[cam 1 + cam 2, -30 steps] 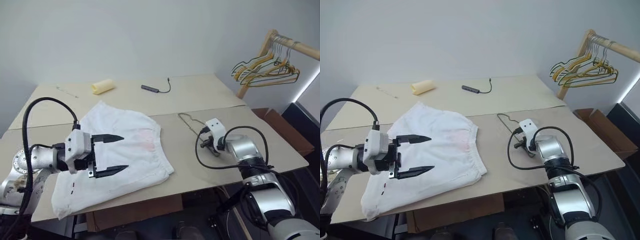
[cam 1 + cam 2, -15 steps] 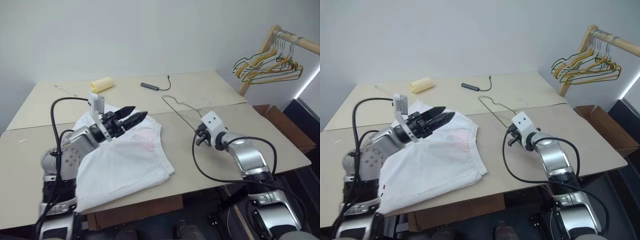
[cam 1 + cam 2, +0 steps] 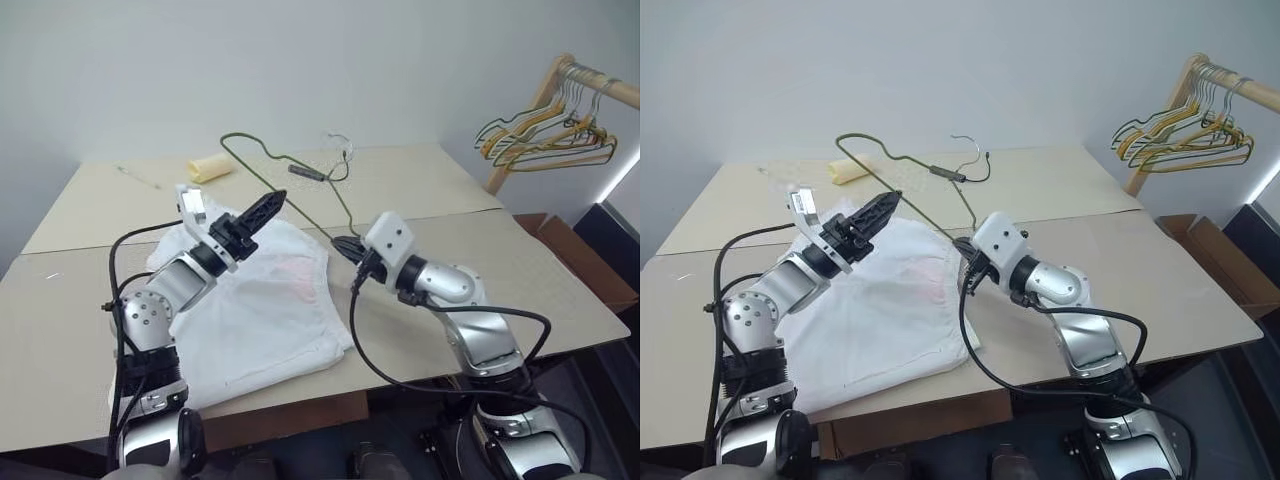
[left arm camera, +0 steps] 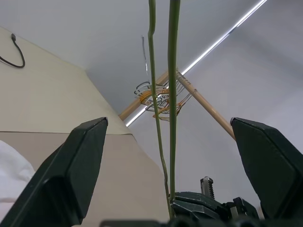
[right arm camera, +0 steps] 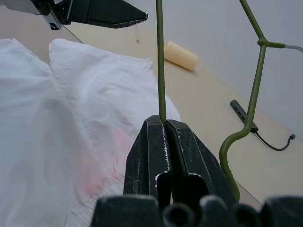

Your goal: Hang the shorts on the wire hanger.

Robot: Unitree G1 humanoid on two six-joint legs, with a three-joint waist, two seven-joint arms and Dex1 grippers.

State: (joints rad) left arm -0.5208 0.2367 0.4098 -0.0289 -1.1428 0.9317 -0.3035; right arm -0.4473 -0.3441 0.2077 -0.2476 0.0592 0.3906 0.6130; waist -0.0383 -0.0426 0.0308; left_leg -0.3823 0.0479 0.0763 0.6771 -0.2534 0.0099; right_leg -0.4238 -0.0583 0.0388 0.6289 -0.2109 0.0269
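**Hanger up in the air, shorts flat on the table**

Right gripper (image 5: 164, 124) was clamped tight on the wire hanger (image 3: 262, 168) – holding it up over the table (image 3: 560, 290). Left gripper (image 3: 265, 208) had its fingers spread wide, with the wire running between them, not gripped. The shorts (image 3: 255, 320) lay spread out below – white, with a pinkish patch.

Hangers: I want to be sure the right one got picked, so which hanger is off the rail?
The grey-green wire hanger, pinched in the right gripper above the table; the other hangers hang on the rail.
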